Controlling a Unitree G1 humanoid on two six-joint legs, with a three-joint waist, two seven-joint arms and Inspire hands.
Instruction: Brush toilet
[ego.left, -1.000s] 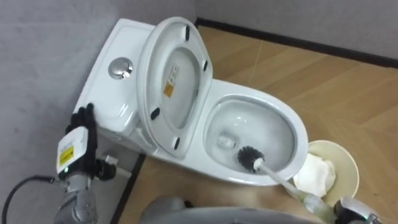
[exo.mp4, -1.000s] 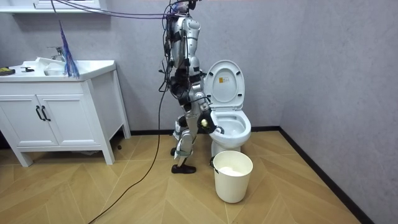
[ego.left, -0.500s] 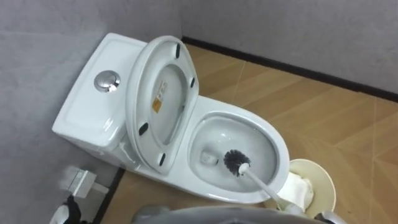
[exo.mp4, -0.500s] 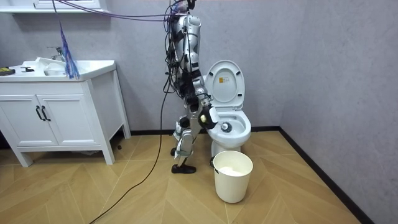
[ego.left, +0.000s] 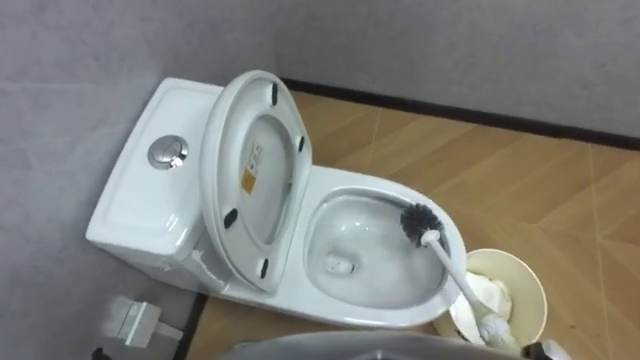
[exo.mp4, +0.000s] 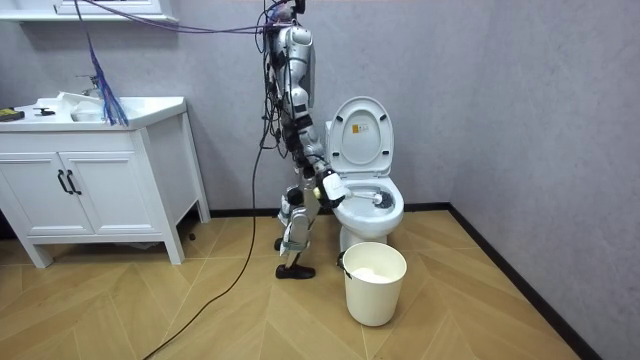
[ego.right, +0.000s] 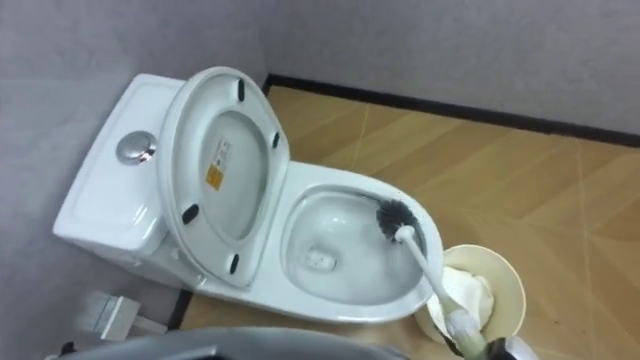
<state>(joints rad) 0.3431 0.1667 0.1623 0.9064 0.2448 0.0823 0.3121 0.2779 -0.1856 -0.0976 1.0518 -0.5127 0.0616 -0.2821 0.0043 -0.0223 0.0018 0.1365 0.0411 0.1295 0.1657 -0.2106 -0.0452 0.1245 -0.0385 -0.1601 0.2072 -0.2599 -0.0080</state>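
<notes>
- The brush (ego.left: 452, 270) is in the toilet (ego.left: 140, 205). Its dark bristles (ego.left: 417, 219) sit high on the inner wall of the bowl (ego.left: 360, 250), just under the rim on the side towards the bucket (ego.left: 520, 270).
- Its white handle slants out over the rim, towards the lower right of the eye views.
- We judge the step in hand to be scrubbing the bowl's upper wall. To do it well, we would press the bristles flat against the porcelain and sweep them along under the rim in one steady arc.
- After that we would work downward in rings to the drain (ego.left: 340, 265), so that dirt moves down and not back up.
- We would hold the head below the rim throughout, since a flick over the edge would throw drops onto the floor (ego.left: 500, 160).
- The seat (ego.left: 250, 180) stands raised on the tank side, so we would keep the handle low there to avoid knocking it.
- The handle's far end is beside the bowl, well above and to one side of the bucket, but a wide swing could catch its rim.
- In the room view the right hand (exo.mp4: 330, 186) is at the handle's outer end, beside the bowl, and the brush is off the floor, so we judge that this hand carries it.
- We cannot tell how tightly it grasps, or how far open it is.
</notes>
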